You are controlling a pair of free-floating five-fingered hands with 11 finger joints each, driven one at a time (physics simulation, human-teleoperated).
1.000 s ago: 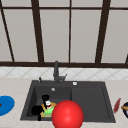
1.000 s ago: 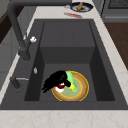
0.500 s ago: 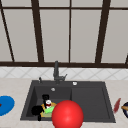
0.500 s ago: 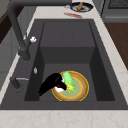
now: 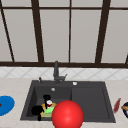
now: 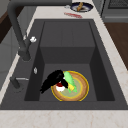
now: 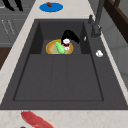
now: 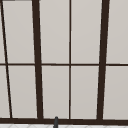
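Fingers on the hand (image 6: 53,79) in the basin look bunched over a small red-and-white thing (image 6: 60,87), though I can't tell if they actually grip it. That thing sits on the yellow plate (image 6: 81,91), about 9 o'clock, touching a green vegetable (image 6: 69,80). Another hand (image 5: 37,110) hangs nearby.

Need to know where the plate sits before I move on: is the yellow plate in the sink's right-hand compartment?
No. In the front view the yellow plate lies in the left basin of the sink.
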